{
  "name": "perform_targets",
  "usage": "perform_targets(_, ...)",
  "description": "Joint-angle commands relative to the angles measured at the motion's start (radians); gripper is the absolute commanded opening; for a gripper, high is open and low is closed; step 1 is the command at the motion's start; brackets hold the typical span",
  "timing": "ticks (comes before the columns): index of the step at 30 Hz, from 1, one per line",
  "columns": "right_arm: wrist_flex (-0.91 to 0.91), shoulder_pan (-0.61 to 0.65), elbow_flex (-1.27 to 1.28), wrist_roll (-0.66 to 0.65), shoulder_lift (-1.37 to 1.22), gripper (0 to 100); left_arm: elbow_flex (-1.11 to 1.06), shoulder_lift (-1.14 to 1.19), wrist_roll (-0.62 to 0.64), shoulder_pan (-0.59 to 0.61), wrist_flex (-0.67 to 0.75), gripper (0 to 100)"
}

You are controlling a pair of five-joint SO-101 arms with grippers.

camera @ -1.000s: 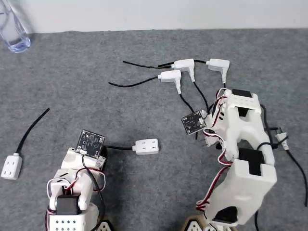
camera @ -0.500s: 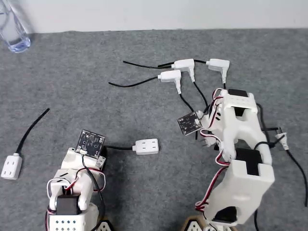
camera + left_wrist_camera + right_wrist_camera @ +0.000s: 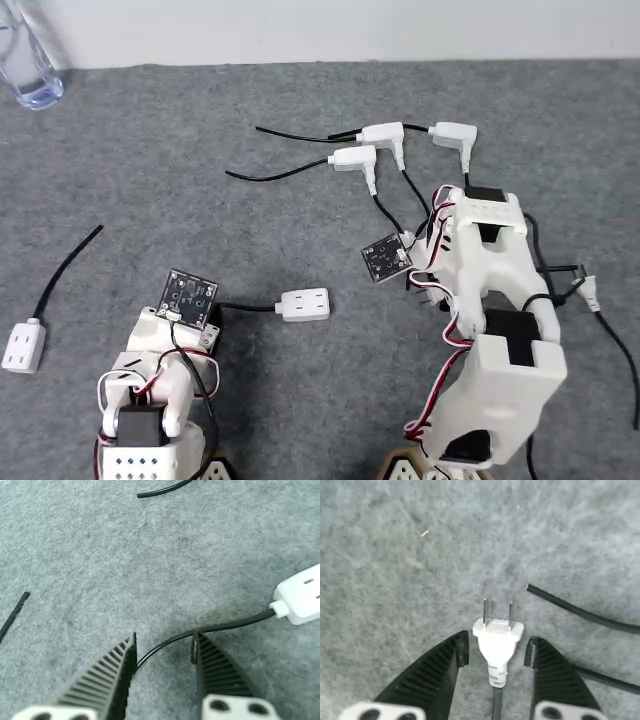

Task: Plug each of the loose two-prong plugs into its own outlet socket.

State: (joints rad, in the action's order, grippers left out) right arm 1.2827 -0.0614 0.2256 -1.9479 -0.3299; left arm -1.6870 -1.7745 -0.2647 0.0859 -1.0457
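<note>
Both tools stand open, the right tool [image 3: 496, 645] straddling a white plug [image 3: 498, 632], the left tool [image 3: 164, 640] straddling a black cable [image 3: 235, 622].

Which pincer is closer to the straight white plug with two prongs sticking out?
Right. The right pincer is open with the plug lying between its fingers. The left pincer is well away, open astride the black cable of a socket.
</note>
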Motion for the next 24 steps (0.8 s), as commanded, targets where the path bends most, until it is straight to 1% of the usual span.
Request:
perform_targets(1,-0.004,0.031,0.003,0.009,-0.016,18.6,0.002,-0.017,-0.006,-0.006,-0.012,17)
perform_targets(19,-0.028,0.031,0.002,0.009,-0.022,18.6,0.002,-0.017,-0.006,-0.006,-0.015,17)
perform_targets(24,-0.027,0.067,-0.003,0.009,-0.024,18.6,0.004,-0.017,-0.006,-0.006,-0.018,17)
